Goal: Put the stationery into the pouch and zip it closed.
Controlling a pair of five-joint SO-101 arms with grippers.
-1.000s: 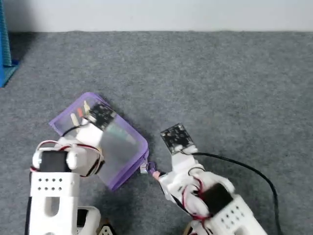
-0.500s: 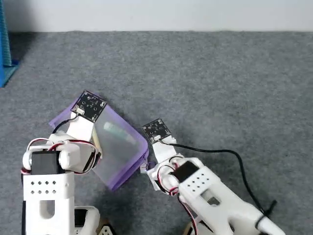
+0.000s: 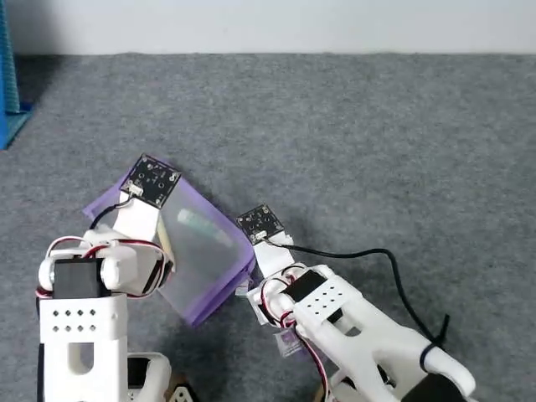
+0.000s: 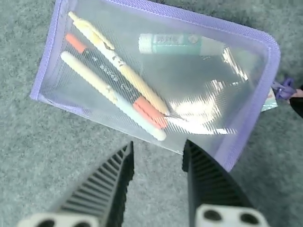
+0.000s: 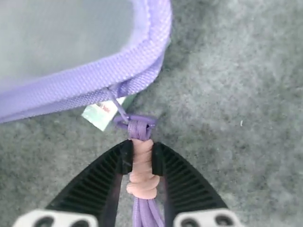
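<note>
A clear pouch (image 4: 156,75) with a purple fabric edge lies flat on the grey carpet, also seen in the high view (image 3: 205,243). Inside it are several pens (image 4: 118,85) and a pale green glue stick (image 4: 180,44). My left gripper (image 4: 157,147) hangs open well above the pouch's long edge, holding nothing. My right gripper (image 5: 139,147) is shut on the zipper pull cord (image 5: 140,165), a pink knot on purple cord, at the pouch's corner (image 5: 142,61). The zipper there looks drawn up to that corner.
Grey carpet (image 3: 377,142) covers the table, with open room to the far side and right. A blue object (image 3: 8,75) stands at the far left edge. The right arm's black cable (image 3: 394,276) trails behind it.
The right arm has swung left toward the pouch's corner and has just closed its gripper on the pull cord. The left arm has moved only slightly over the pouch.
</note>
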